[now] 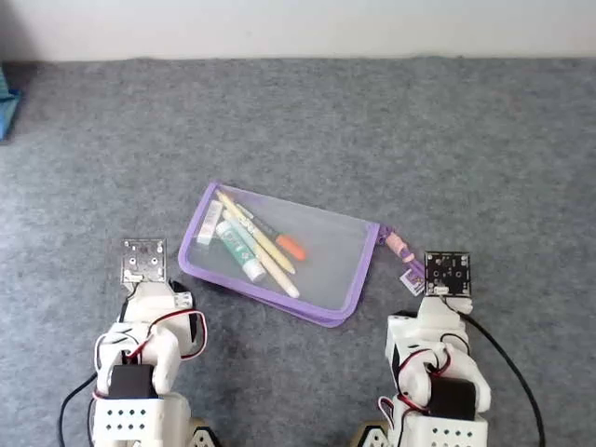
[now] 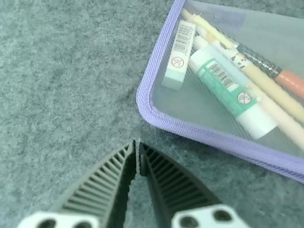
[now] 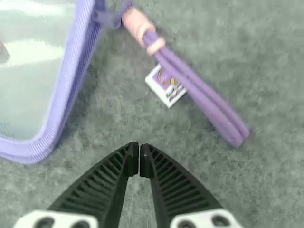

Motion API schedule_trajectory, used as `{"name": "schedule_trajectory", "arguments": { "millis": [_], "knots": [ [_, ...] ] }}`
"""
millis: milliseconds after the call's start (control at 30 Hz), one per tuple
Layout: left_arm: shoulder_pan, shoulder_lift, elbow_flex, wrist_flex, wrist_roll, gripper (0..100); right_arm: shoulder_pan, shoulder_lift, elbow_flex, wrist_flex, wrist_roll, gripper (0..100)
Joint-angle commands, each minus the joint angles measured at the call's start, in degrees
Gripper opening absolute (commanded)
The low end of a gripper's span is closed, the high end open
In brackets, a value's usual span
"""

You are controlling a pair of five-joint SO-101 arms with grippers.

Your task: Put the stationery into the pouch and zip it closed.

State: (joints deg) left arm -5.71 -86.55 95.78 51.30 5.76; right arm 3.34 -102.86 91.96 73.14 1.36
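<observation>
Strap (image 3: 199, 102) of the pouch (image 1: 331, 263) lies just far of your right gripper (image 3: 138, 159), pressed together empty like the left gripper (image 2: 137, 152).

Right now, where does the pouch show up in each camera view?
High view: the pouch lies slanted mid-table, ahead of both arms.
Left wrist view: one corner of the pouch lies just past the left gripper.
Right wrist view: its other end lies ahead of the right gripper, off to one side.
Shared landmark: the purple trim.
</observation>
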Motion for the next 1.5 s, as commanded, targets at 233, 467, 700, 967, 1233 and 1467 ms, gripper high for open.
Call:
{"name": "schedule_trajectory", "arguments": {
  "millis": [233,467,700,967,1233,1467],
  "knots": [
    [0.44,-0.70,0.31,-1.32,-1.05,1,0.48,-0.40,4.31,-0.31,-0.09,0.8],
    [0.09,-0.70,0.22,-1.23,-0.70,1,0.48,-0.40,4.48,1.45,-0.18,0.8],
    [0.44,-0.70,0.57,-3.25,-0.62,1,0.48,-0.40,4.48,1.45,-0.35,0.9],
    [0.53,-0.70,0.57,-3.16,-0.62,1,0.66,-0.40,4.48,1.45,-0.44,0.9],
    [0.53,-0.70,0.57,-3.16,-0.62,1,0.66,-0.40,4.48,1.45,-0.44,0.9],
    [0.53,-0.70,0.57,-3.16,-0.62,1,0.66,-0.40,4.48,1.45,-0.44,0.9]
  ]
}}
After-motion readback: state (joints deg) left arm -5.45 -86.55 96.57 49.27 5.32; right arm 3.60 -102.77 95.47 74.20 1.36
